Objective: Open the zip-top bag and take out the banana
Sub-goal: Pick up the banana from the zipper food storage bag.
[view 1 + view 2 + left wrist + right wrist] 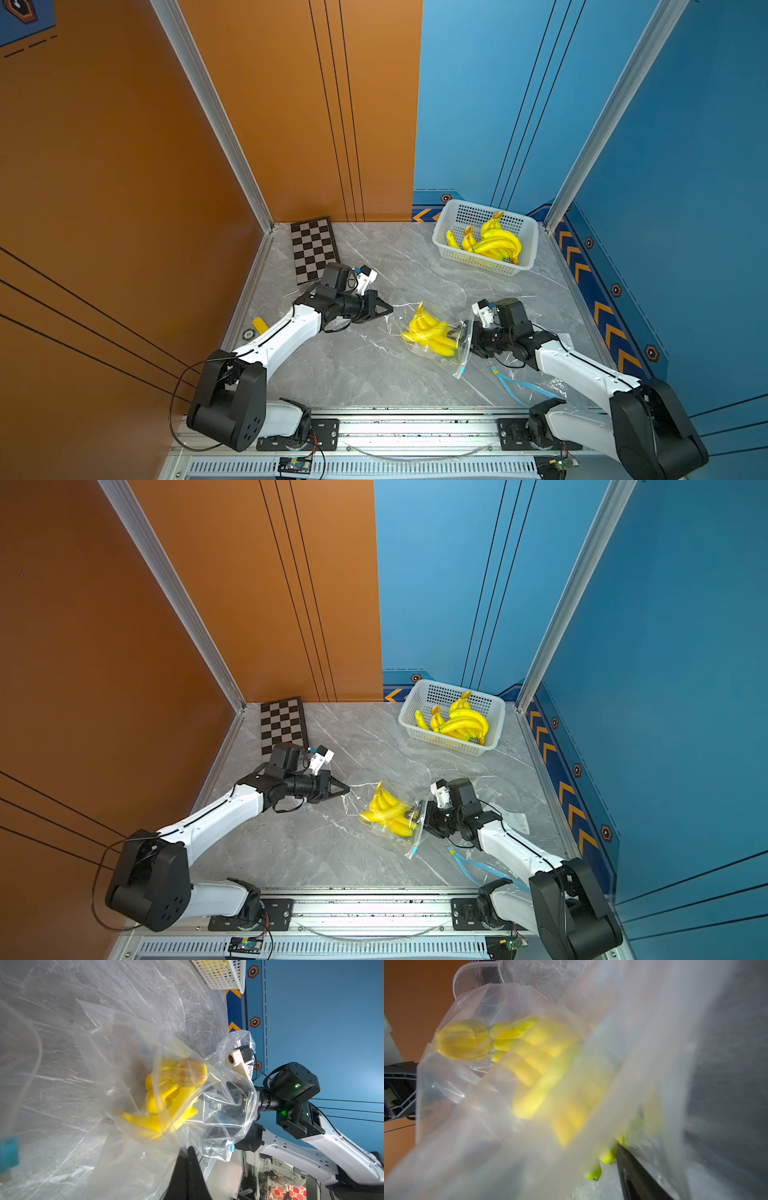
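A clear bag (405, 318) of bananas (428, 332) lies on the bench (353, 374). The left gripper (388, 309) is closed at its corner; the right gripper (467, 336) reaches into its mouth, open, though how far and whether it is still moving are impossible to tell.

glossy plastic bag (432, 338), polished marble table (374, 374)

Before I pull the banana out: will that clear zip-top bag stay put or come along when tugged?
Probably floppy: the zip-top bag is crumpled and draped over the right gripper. Likely light, so it would drag with the banana bunch unless the left gripper, pinching its corner, holds firm. Its glossy surface may slip.
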Available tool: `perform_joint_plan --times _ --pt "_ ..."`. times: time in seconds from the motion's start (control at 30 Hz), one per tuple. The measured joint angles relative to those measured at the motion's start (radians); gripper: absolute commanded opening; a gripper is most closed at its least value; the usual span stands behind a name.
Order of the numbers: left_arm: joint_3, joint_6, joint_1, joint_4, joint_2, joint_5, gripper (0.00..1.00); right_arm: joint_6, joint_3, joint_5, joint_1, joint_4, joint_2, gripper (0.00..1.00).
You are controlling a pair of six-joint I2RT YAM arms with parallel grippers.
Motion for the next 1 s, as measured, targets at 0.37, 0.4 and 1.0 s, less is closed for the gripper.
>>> perform_joint_plan --times 0.37,0.4,1.0 --pt "-0.049 0.045 0.022 0.0 0.024 0.0 0.0 -0.036 0.128 0.083 0.008 -0.13 -0.013 0.93" --pt "-0.049 0.048 0.024 0.0 0.026 0.0 0.0 -0.046 0.141 0.093 0.008 -0.144 -0.031 0.92" --pt "-0.032 0.097 0.025 -0.012 0.09 -0.001 0.0 -0.063 0.132 0.12 0.016 -0.181 0.095 0.89"
